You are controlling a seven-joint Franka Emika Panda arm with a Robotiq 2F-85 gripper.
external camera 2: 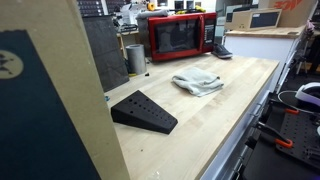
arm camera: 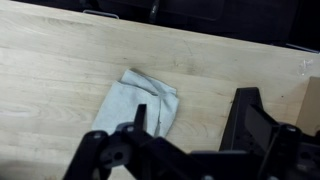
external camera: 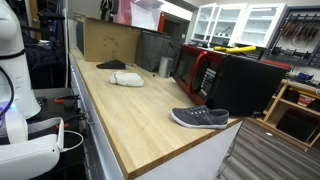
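One arm (external camera: 10,75): white, standing off the long front edge of the worktop (external camera: 130,115), at far left in an exterior view.
Gripper (arm camera: 185,155): seen at the top of an exterior view and in the wrist view, dark along the bottom; jaws spread as wide as they go, nothing between them, nothing touched.
Wedge (external camera: 112,65): black and sloped, near the worktop's far end; the dark shape at right in the wrist view is probably this same block, though that part is too blurred to be sure.
Towel (external camera: 126,78): pale grey and crumpled, lying on the wood about midway between the long edges, just in front of the wedge; it is below the gripper, apart from it, and is the nearest thing to the jaws.
Cup (external camera: 165,66): metal, upright at the back edge.
Microwave (external camera: 193,68): red, against the back edge, just right of the cup.
Shoe (external camera: 200,118): grey, on its sole near the worktop's near corner, well apart from the towel.
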